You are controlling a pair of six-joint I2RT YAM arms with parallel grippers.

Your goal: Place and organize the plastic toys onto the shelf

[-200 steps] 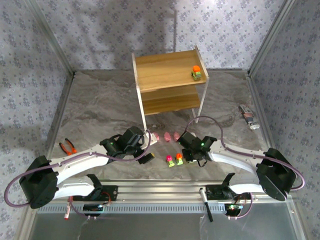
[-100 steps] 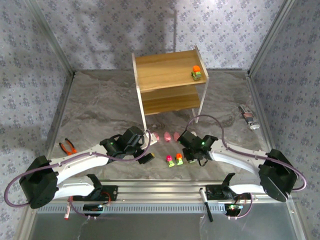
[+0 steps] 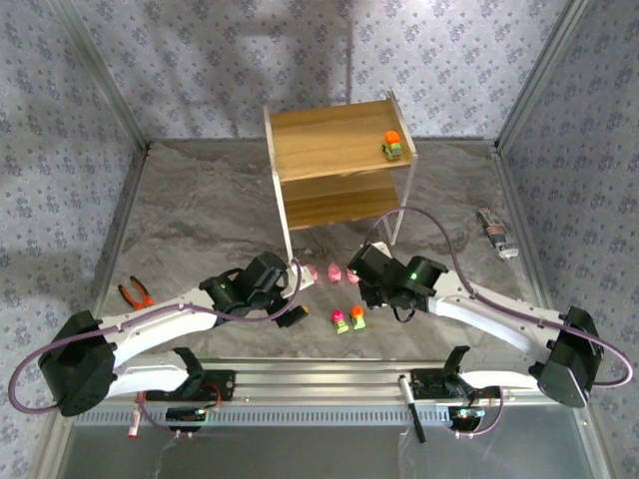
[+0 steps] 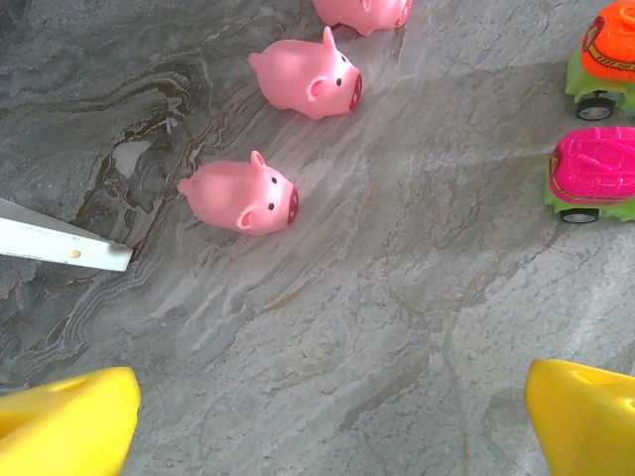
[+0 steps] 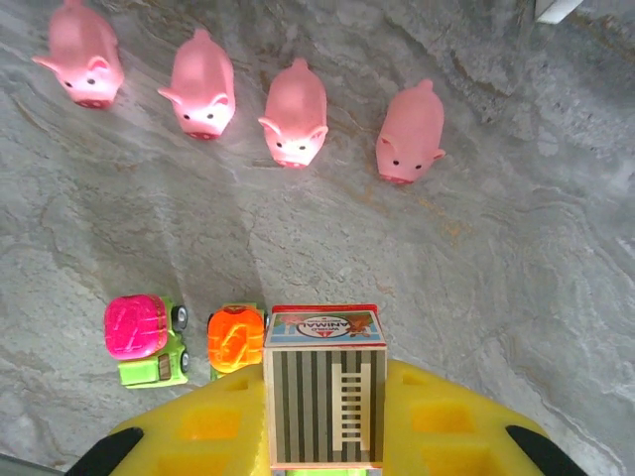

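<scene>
Right wrist view: the right pincer (image 5: 325, 421) is closed on a striped-top car (image 5: 323, 382), which sits between its yellow fingers; I judge it is held for carrying to the shelf. Just to the left of it stand the pink-top car (image 5: 144, 337) and the orange-top car (image 5: 236, 342). Farther ahead is a row of pink pigs (image 5: 296, 111). The left pincer (image 4: 327, 426) is open and empty, with a nearest pig (image 4: 243, 193) ahead on its left, probably its next pick. Far beyond both pincers, the shelf (image 3: 319, 140) carries one car (image 3: 391, 147) on its top tier.
</scene>
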